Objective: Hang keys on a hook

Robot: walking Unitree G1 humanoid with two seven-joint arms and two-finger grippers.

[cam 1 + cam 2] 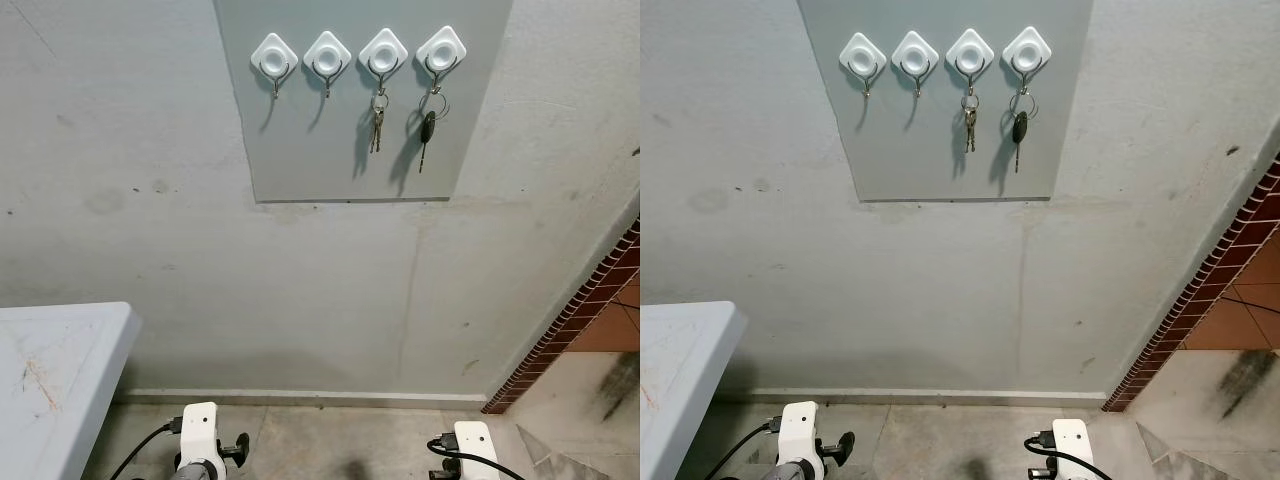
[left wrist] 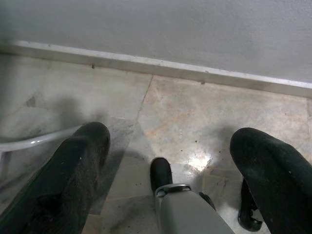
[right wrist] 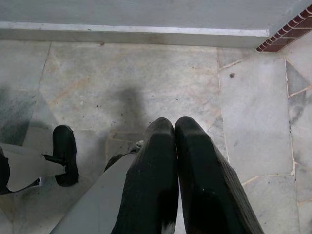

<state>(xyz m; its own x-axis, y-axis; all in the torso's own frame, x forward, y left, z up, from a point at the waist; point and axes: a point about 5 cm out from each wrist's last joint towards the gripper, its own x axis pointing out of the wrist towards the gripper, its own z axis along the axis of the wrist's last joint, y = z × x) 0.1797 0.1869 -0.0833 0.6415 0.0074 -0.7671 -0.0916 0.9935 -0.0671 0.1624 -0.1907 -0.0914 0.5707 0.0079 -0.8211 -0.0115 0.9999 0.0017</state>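
A grey panel (image 1: 300, 150) high on the wall carries a row of white diamond-shaped hooks. The two left hooks (image 1: 274, 55) (image 1: 327, 53) are bare. A small bunch of silver keys (image 1: 377, 125) hangs from the third hook (image 1: 383, 50). A black-headed key (image 1: 427, 130) on a ring hangs from the fourth hook (image 1: 441, 48). Both arms hang low, far below the panel, with the left wrist (image 1: 200, 432) and right wrist (image 1: 470, 440) at the bottom edge. Over the floor, my left gripper (image 2: 170, 137) is open and empty. My right gripper (image 3: 174, 124) is shut with nothing in it.
A white table (image 1: 50, 380) juts in at the lower left. A red brick-tiled edge (image 1: 580, 320) runs diagonally on the right. A pale skirting (image 1: 300, 397) meets the marble floor (image 3: 146, 73). My black foot (image 3: 64, 153) stands below the right gripper.
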